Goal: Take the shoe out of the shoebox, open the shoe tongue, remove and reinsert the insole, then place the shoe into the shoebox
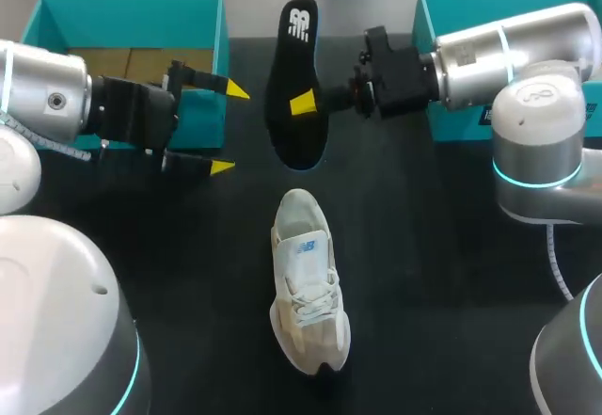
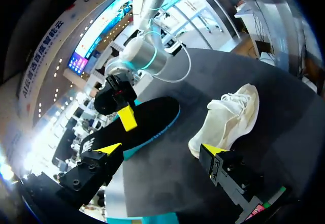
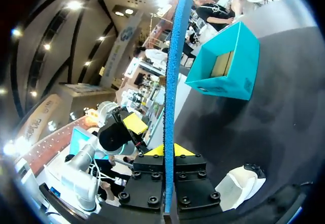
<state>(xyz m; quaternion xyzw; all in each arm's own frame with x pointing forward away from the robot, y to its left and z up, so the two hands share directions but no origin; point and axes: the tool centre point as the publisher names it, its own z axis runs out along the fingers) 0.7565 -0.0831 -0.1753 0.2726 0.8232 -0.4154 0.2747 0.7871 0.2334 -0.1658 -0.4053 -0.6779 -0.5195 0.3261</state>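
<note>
Inside the shoebox brown cardboard shows; shoe outside.

The shoe is matt cream cloth. Beyond the shoe, the insole looks smooth matt black, its underside rough blue.

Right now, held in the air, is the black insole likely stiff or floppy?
Probably fairly stiff: pinched by the right gripper near its middle, the black insole shows straight edge-on in the right wrist view, without droop. It looks thin, so likely light, and may flex under a hard push.
</note>
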